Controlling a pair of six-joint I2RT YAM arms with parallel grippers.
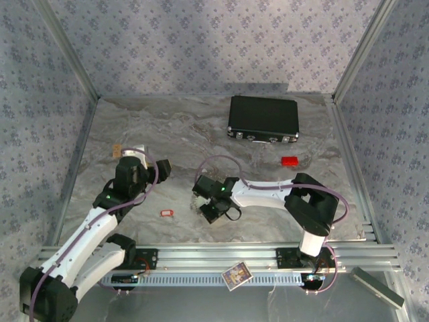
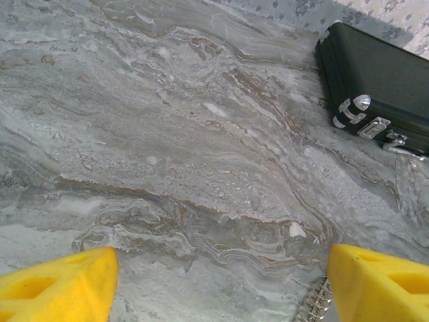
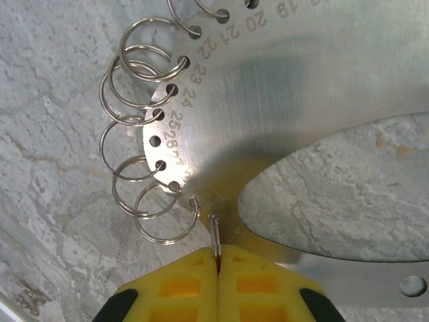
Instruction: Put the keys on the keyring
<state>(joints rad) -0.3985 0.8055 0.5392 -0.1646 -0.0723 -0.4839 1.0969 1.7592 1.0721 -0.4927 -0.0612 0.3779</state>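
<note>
grey marbled tabletop [image 2: 201, 134] is carrying a flat numbered steel keyring [image 3: 301, 80] fringed with wire loops [image 3: 143, 122]; right gripper [image 3: 218, 258] is pinching one loop, left gripper [image 2: 221, 278] is gaping toward a black case [image 2: 382, 80].

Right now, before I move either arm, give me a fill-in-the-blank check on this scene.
The right gripper is ____ on a wire ring hooked into the numbered metal plate.
The left gripper is ____, with nothing in it.
The key tag lying on the table between the arms is ____.
Missing words: shut; open; red.
</note>
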